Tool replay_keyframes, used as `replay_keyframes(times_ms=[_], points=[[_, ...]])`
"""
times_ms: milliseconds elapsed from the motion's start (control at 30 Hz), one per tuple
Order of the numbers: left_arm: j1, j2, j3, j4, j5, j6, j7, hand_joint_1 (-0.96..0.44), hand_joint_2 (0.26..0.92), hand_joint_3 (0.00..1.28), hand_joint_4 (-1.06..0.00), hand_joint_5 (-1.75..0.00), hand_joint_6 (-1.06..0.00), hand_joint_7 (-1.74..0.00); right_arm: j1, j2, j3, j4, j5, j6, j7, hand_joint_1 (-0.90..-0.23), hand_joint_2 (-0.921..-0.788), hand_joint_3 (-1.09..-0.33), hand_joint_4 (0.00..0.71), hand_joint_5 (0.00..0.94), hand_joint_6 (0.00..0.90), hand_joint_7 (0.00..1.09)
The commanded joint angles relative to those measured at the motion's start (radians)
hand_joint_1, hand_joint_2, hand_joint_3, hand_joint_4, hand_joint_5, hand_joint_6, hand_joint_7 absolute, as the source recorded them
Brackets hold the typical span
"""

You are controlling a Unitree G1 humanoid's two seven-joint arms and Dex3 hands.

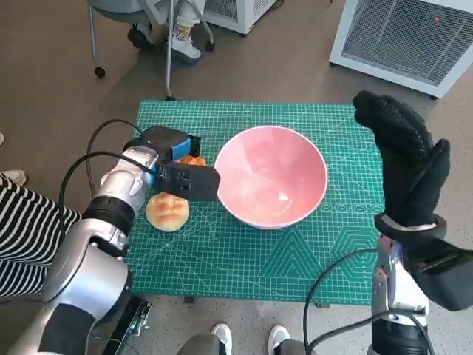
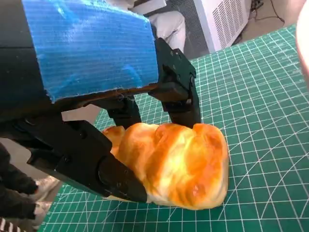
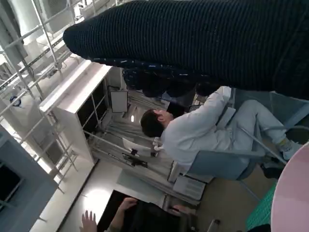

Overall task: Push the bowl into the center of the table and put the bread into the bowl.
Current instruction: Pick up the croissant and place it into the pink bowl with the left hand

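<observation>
The pink bowl (image 1: 271,177) stands upright near the middle of the green mat (image 1: 244,259); its rim (image 3: 294,193) shows in the right wrist view. My left hand (image 1: 174,166) lies just left of the bowl, over an orange-brown bread (image 1: 192,160). In the left wrist view the black fingers (image 2: 178,94) sit behind the bread (image 2: 178,164) and the thumb presses its near side, so the hand grips the bread while it rests on the mat. My right hand (image 1: 403,159) is raised over the mat's right edge with nothing in it, fingers spread, clear of the bowl.
A second, paler roll (image 1: 168,211) lies on the mat beside my left forearm. A white cabinet (image 1: 406,37) stands beyond the table at the right. A chair and a person's feet (image 1: 181,44) are behind the table; a striped sleeve (image 1: 22,229) is at the left.
</observation>
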Motion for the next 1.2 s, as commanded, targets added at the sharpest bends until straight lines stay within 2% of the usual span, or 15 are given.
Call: replay_keyframes(times_ms=[33, 367, 533, 733, 900, 1200], points=[[-0.059, 0.026, 0.044, -0.017, -0.041, -0.034, 0.008, 0.0, 0.921, 0.07, -0.69, -1.19, -0.61, -1.15, 0.016, 0.005, -0.003, 0.013, 0.021, 0.01, 0.008, -0.717, -0.921, -0.692, 0.221, 0.001, 0.168, 0.34], [-0.101, 0.062, 0.145, -0.12, -0.122, -0.184, 0.11, 0.0, 0.921, 0.07, -0.67, -1.13, -0.62, -1.22, 0.015, 0.005, 0.003, 0.011, 0.021, 0.01, 0.008, -0.717, -0.921, -0.692, 0.221, 0.001, 0.168, 0.34], [-0.092, 0.084, 0.198, -0.256, -0.165, -0.261, 0.136, 0.0, 0.92, 0.07, -0.7, -1.14, -0.61, -1.2, 0.014, 0.006, 0.006, 0.015, 0.018, 0.006, 0.009, -0.717, -0.921, -0.692, 0.221, 0.001, 0.167, 0.34], [-0.042, 0.098, 0.239, -0.429, -0.192, -0.282, 0.122, 0.0, 0.92, 0.08, -0.69, -1.11, -0.6, -1.24, 0.015, 0.004, 0.008, 0.013, 0.019, 0.005, 0.011, -0.716, -0.921, -0.693, 0.22, 0.0, 0.166, 0.35], [0.012, 0.105, 0.265, -0.585, -0.216, -0.3, 0.085, 0.0, 0.92, 0.05, -0.71, -1.06, -0.63, -1.24, 0.019, 0.002, 0.006, 0.014, 0.023, 0.002, 0.016, -0.715, -0.921, -0.693, 0.217, 0.0, 0.165, 0.35], [0.08, 0.078, 0.28, -0.694, -0.261, -0.351, 0.019, 0.0, 0.92, 0.04, -0.72, -1.02, -0.65, -1.24, 0.025, -0.001, 0.004, 0.012, 0.027, -0.002, 0.018, -0.715, -0.921, -0.694, 0.216, 0.0, 0.162, 0.35]])
